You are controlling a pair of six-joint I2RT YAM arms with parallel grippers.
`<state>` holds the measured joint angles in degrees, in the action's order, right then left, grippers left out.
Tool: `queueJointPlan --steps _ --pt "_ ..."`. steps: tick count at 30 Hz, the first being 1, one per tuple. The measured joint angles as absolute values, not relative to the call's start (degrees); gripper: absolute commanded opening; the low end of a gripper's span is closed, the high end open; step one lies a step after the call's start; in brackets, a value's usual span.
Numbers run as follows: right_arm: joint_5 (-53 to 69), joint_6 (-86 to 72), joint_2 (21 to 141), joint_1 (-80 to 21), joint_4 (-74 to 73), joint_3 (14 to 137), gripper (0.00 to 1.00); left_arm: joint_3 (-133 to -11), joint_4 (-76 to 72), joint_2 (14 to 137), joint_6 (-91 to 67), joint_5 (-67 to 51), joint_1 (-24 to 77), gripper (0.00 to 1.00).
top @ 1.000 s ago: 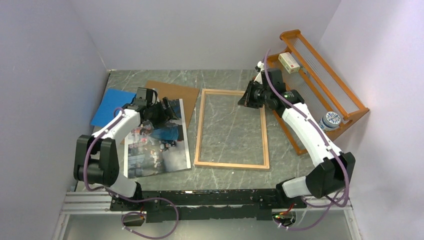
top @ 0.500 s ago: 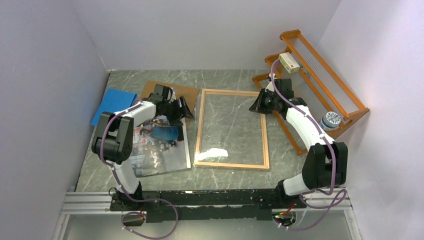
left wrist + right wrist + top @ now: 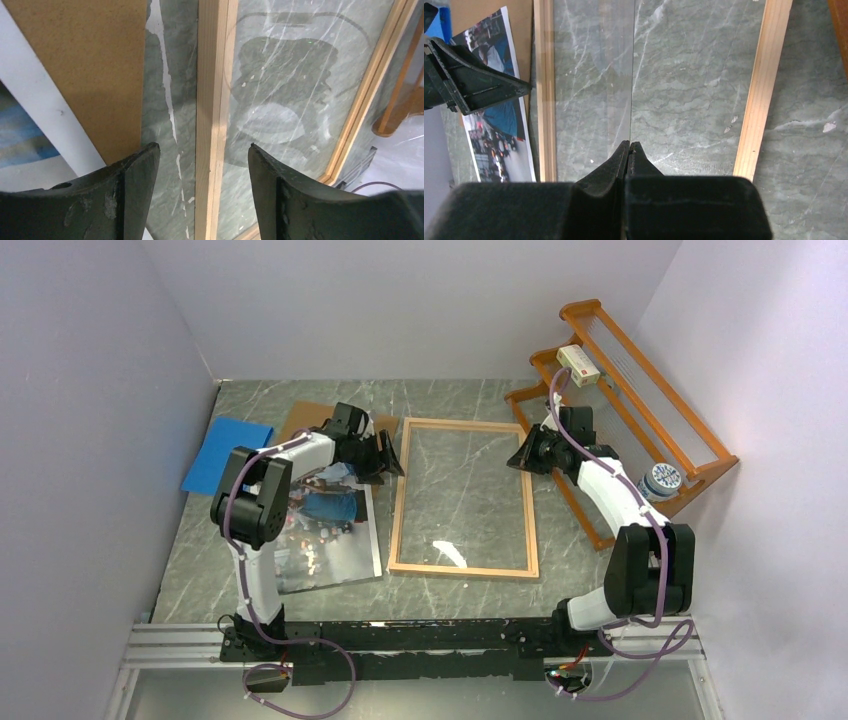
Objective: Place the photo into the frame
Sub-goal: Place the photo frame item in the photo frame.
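Observation:
The photo [image 3: 320, 530] lies face up on the table, left of the frame [image 3: 465, 568], its top edge over a brown board [image 3: 300, 420]. My left gripper [image 3: 390, 455] is open at the frame's upper left. In the left wrist view its jaws [image 3: 202, 147] stand either side of the frame's left rail [image 3: 212, 100], apart from it. My right gripper [image 3: 520, 453] is above the frame's upper right rail. In the right wrist view it [image 3: 630, 142] is shut on the edge of a thin clear pane [image 3: 632, 75], seen edge-on above the frame [image 3: 761, 90]. The photo [image 3: 499, 125] shows at the left.
A blue sheet [image 3: 225, 452] lies at the far left beside the brown board [image 3: 85, 65]. An orange slatted rack [image 3: 640, 390] stands at the back right, with a small box [image 3: 578, 362] and a round jar [image 3: 660, 480] on it. Walls close in on both sides.
My left gripper has moved right, from over the photo to the frame's left rail, and its jaws have narrowed a little. My right gripper has drifted right with the pane; the glare in the frame has shifted.

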<state>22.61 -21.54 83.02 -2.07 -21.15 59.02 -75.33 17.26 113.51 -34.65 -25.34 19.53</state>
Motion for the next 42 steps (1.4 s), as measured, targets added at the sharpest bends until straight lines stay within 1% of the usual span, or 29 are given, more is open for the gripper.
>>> queueJointPlan --steps 5,10,14,20,33,39,42 --pt "22.68 -22.26 83.02 -1.48 -20.93 57.36 0.00 -76.23 17.41 115.11 -33.67 -23.73 20.69 0.64" --pt "22.22 -22.50 83.05 -0.84 -20.99 56.47 0.00 -78.04 17.87 116.22 -33.10 -22.50 21.37 0.65" --pt "21.50 -21.93 83.15 -0.71 -20.95 56.47 0.00 -79.35 18.31 117.08 -32.36 -21.96 21.91 0.64" --pt "21.63 -20.49 83.66 -0.60 -20.88 56.49 0.00 -80.82 18.72 118.13 -31.75 -20.34 22.76 0.56" --pt "21.85 -18.81 83.92 -0.49 -20.05 56.71 0.00 -83.20 21.02 119.04 -29.12 -15.88 24.64 0.53" --pt "24.43 -18.55 83.70 -0.49 -17.15 56.23 0.00 -83.37 21.34 119.11 -29.17 -15.07 24.84 0.52" --pt "25.89 -18.55 81.23 -0.49 -14.28 53.58 0.00 -83.42 21.41 119.11 -29.19 -14.98 24.84 0.51"
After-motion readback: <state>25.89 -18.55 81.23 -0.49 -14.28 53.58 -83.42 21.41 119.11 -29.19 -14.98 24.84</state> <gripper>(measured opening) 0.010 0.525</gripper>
